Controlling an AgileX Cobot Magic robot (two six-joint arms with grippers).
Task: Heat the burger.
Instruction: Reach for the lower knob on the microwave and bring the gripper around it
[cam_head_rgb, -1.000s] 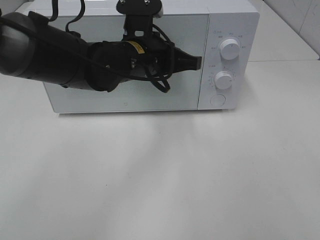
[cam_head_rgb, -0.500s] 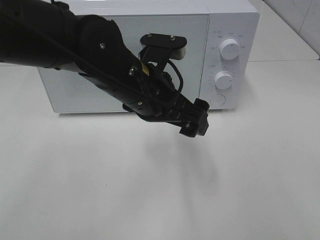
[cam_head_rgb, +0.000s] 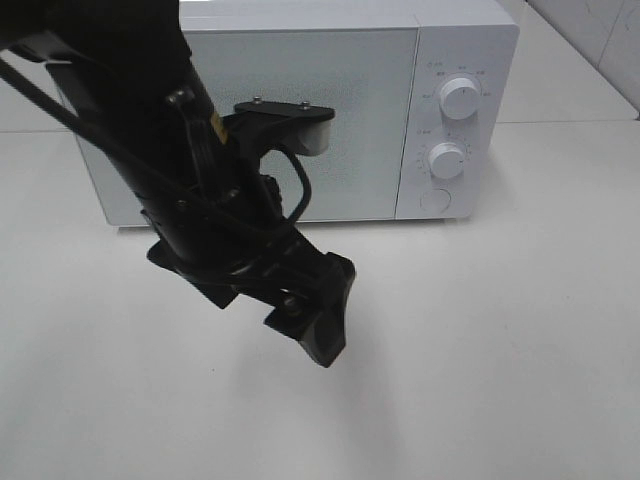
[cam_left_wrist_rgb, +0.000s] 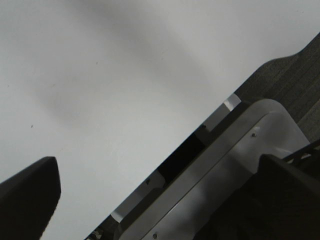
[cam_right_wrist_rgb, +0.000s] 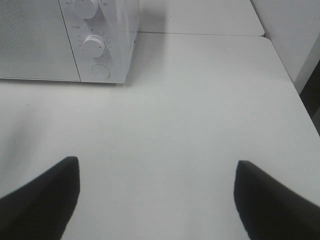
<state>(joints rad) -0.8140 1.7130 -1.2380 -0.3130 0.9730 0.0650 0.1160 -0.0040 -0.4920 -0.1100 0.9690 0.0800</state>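
Note:
The burger is hidden in every view. A white microwave (cam_head_rgb: 330, 110) stands at the back of the table with its door shut; it also shows in the right wrist view (cam_right_wrist_rgb: 40, 45). My left gripper (cam_head_rgb: 318, 318) hangs above the table in front of the microwave, pointing down toward the front. In the left wrist view its fingers (cam_left_wrist_rgb: 30, 197) stand far apart, so the left gripper (cam_left_wrist_rgb: 157, 162) is open with only bare table between them. My right gripper (cam_right_wrist_rgb: 157, 161) is open over the white table to the microwave's right and holds nothing.
The microwave's panel has two white knobs (cam_head_rgb: 459, 97) (cam_head_rgb: 447, 160) and a round button (cam_head_rgb: 435, 200). The white table (cam_head_rgb: 500, 350) spreads in front. The left wrist view shows the table's edge, a grey metal frame (cam_left_wrist_rgb: 235, 165) and dark floor (cam_left_wrist_rgb: 295, 75).
My left arm has swung down and back from the microwave door's right edge toward the table's front. Its jaws went from shut to open. The right gripper has not moved.

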